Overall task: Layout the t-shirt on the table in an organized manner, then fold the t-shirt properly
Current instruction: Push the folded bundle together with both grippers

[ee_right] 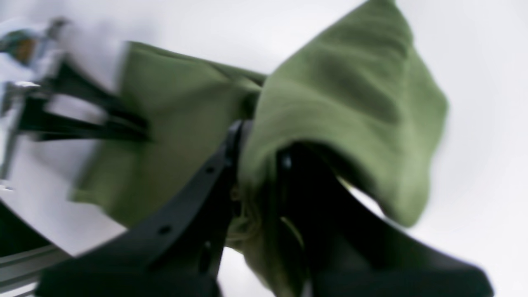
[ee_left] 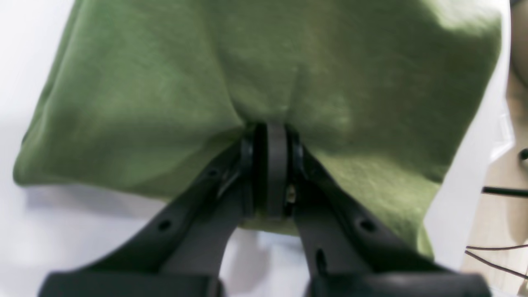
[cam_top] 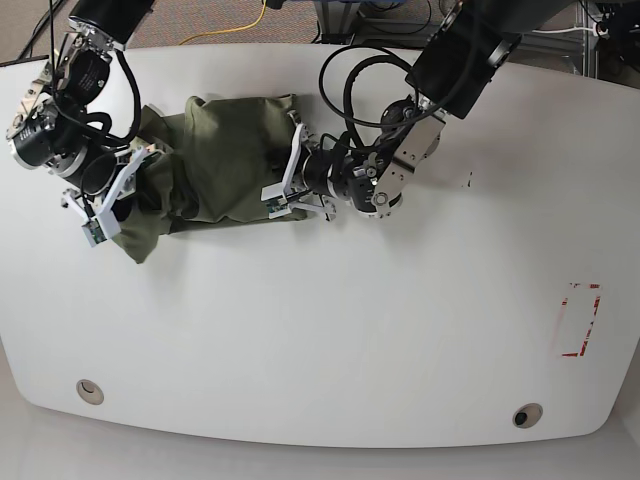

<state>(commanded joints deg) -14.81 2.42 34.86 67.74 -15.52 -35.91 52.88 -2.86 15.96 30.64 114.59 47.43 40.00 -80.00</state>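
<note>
This looks like a robotics lab: two black robot arms (cam_top: 455, 60) reach over a glossy white table (cam_top: 350, 330), a red tape rectangle (cam_top: 580, 320) marks its right edge, and loose cables (cam_top: 250, 20), probably power leads, trail beyond the far edge.

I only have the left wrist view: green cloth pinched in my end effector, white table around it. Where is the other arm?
Observer: The right end effector is at the opposite end of the t-shirt, on the base view's left.
Operator: Is it gripping?
Observer: Yes. The right wrist view shows cloth bunched between its closed fingers, though that picture is blurred.
Operator: Is the shirt laid out flat?
Observer: No. It is a bunched, elongated bundle stretched between the left end effector and the right one.
Operator: Where on the table?
Observer: Far side of the table, well away from the red tape rectangle.
</note>
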